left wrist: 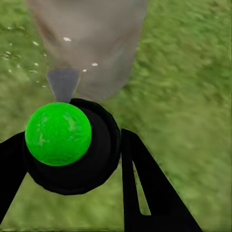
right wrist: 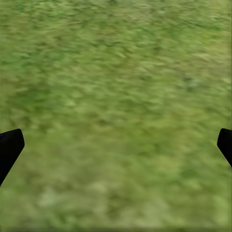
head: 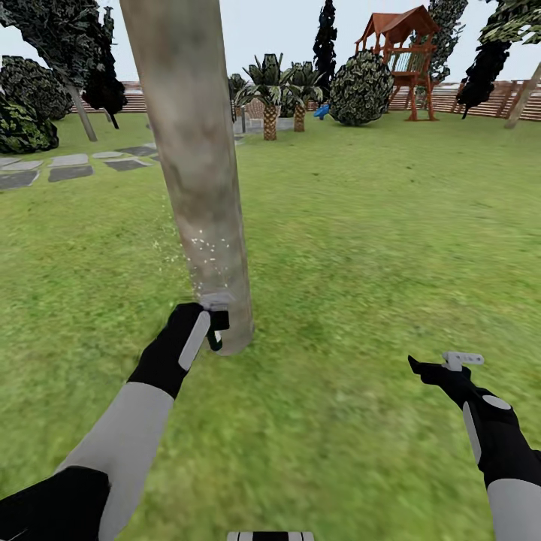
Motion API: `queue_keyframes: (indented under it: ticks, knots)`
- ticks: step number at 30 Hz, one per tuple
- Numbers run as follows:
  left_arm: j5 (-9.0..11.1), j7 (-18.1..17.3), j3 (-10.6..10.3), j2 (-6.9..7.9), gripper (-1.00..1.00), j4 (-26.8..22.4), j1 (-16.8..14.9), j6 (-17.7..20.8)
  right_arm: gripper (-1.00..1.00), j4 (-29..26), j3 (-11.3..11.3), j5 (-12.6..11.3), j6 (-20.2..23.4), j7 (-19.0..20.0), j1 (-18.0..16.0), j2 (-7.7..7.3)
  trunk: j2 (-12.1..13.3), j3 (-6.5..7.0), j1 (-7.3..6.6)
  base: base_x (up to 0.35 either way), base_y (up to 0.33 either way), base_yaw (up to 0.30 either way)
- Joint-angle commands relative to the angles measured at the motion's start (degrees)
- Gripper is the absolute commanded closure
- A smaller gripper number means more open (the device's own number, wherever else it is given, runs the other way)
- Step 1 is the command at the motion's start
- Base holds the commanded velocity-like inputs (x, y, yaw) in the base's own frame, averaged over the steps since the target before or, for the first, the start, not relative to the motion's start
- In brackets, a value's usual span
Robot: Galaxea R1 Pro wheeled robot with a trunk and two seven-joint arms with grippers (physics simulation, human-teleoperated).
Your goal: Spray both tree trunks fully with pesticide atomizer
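Observation:
A thick mottled grey-brown tree trunk [head: 197,165] rises from the lawn right in front of me, slightly tilted. My left gripper [head: 213,324] is shut on the pesticide atomizer [head: 217,303], held against the base of the trunk. In the left wrist view the atomizer [left wrist: 65,145] shows its black body and bright green dot, its grey nozzle pointing at the trunk [left wrist: 92,43]. White specks of pesticide [head: 207,252] dot the lower trunk. My right gripper [head: 443,364] hangs open over bare grass at the right, its fingertips [right wrist: 9,147] wide apart.
Stepping stones [head: 68,161] lie at the far left. Palms [head: 270,94], a round shrub [head: 361,86] and a wooden play tower [head: 398,52] stand at the back before the slat fence [head: 488,101]. Another leaning trunk [head: 524,98] shows at far right.

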Motion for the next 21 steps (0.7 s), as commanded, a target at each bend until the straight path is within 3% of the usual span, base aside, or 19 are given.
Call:
queue_keyframes:
  ticks: [1,3,9,13,16,18,21]
  knots:
    - [-0.04,-0.07,-0.05,-0.03,1.0,3.65,0.23,-2.61,-1.0,0.0,0.0,0.0,0.0,0.02,0.0,0.0,-0.01,0.01,-0.01,0.0,0.0,0.0]
    - [0.01,-0.38,-0.05,-0.12,1.0,11.57,0.42,-8.43,-1.0,0.0,0.0,0.0,0.0,0.0,0.0,0.0,-0.01,0.01,-0.01,0.0,0.0,0.0]
    - [-0.31,-0.69,-0.16,-0.23,1.0,20.33,0.55,-18.47,-1.0,0.08,0.0,0.07,0.0,0.0,0.0,0.06,-0.01,0.01,-0.01,0.0,0.0,0.0]
    - [-0.69,-0.17,-0.13,-0.15,1.0,22.41,0.56,-21.51,-1.0,0.09,0.0,0.08,-0.04,0.0,0.0,0.09,-0.01,0.01,-0.01,0.0,0.0,0.0]
    - [-0.71,-0.08,-0.53,-0.22,1.0,22.65,2.46,-23.08,-1.0,0.09,0.0,0.07,-0.08,0.0,0.0,0.09,-0.01,0.01,-0.01,0.0,0.0,0.0]
    - [-0.77,-0.06,-0.72,-0.19,1.0,23.51,3.77,-27.36,-1.0,0.04,0.0,0.08,-0.01,0.06,0.0,0.04,-0.01,0.01,-0.01,0.0,0.0,0.0]
    - [-0.81,-0.1,-0.87,-0.06,1.0,23.96,5.61,-28.47,-1.0,0.01,0.0,0.08,0.0,0.08,0.0,0.01,-0.01,0.01,-0.01,0.0,0.0,0.0]
